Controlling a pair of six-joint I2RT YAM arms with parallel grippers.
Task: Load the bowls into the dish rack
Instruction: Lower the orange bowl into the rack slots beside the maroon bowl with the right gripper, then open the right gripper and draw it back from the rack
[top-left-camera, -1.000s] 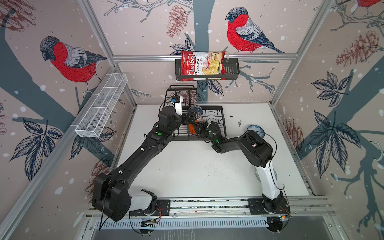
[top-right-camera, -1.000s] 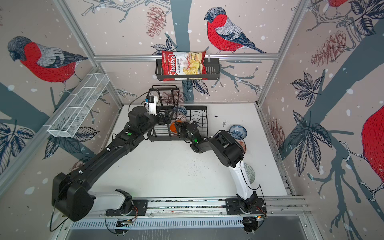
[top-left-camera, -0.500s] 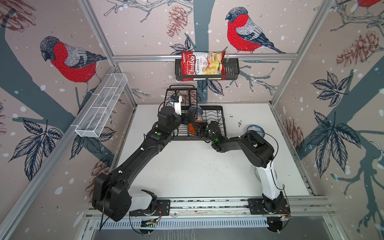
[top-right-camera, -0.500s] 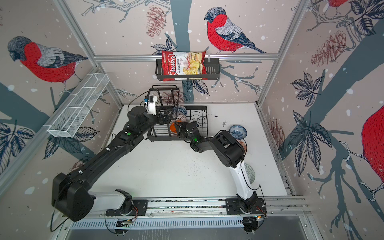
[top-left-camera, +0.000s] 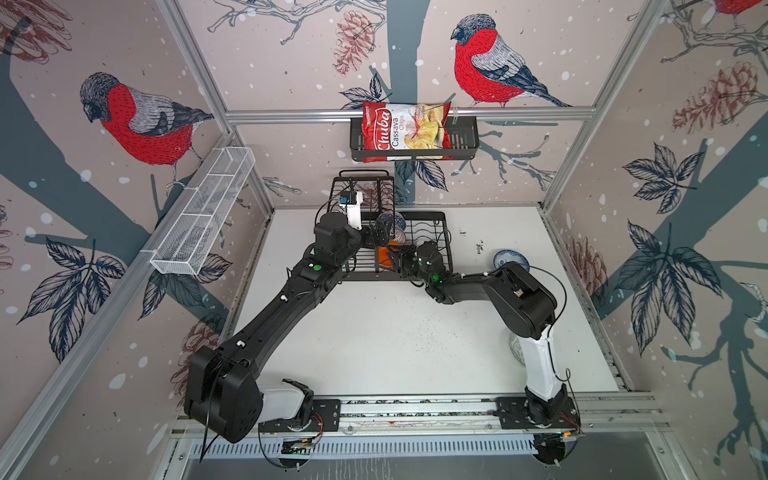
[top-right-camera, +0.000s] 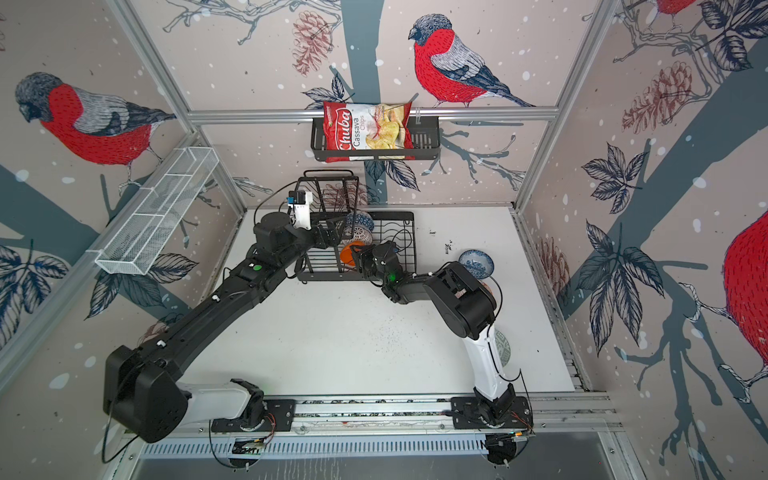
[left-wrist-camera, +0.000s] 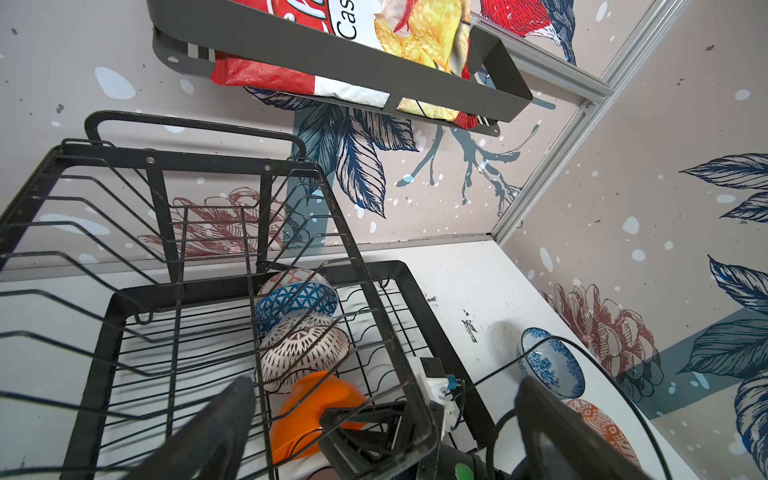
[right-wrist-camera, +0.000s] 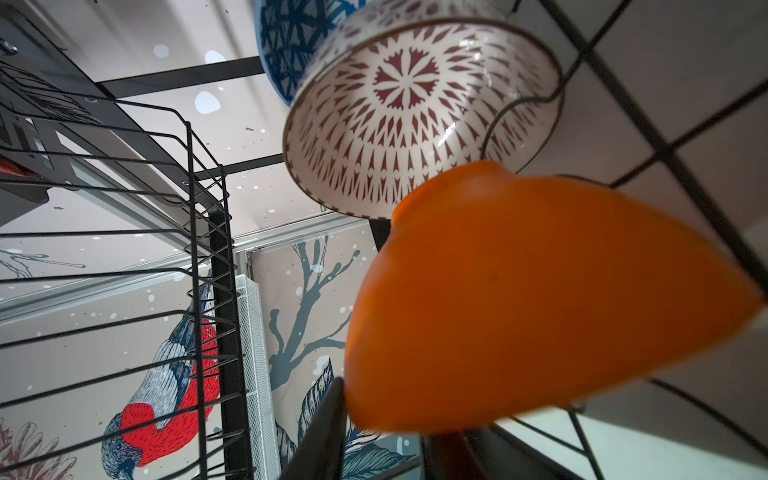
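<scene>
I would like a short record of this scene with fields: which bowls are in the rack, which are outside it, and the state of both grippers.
rack: dish rack, black wire, two tiers
bowls in lower tray: orange bowl, radial bowl, dark blue bowl, in a row, tilted on edge
bowls on table: floral bowl, orange-white bowl, grey-green bowl partly hidden behind the right arm
left gripper: fingers wide apart, holding nothing
right gripper: at the orange bowl; grip unclear

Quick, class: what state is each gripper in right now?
Left gripper: open, empty.
Right gripper: at the orange bowl; grip cannot be told.
</scene>
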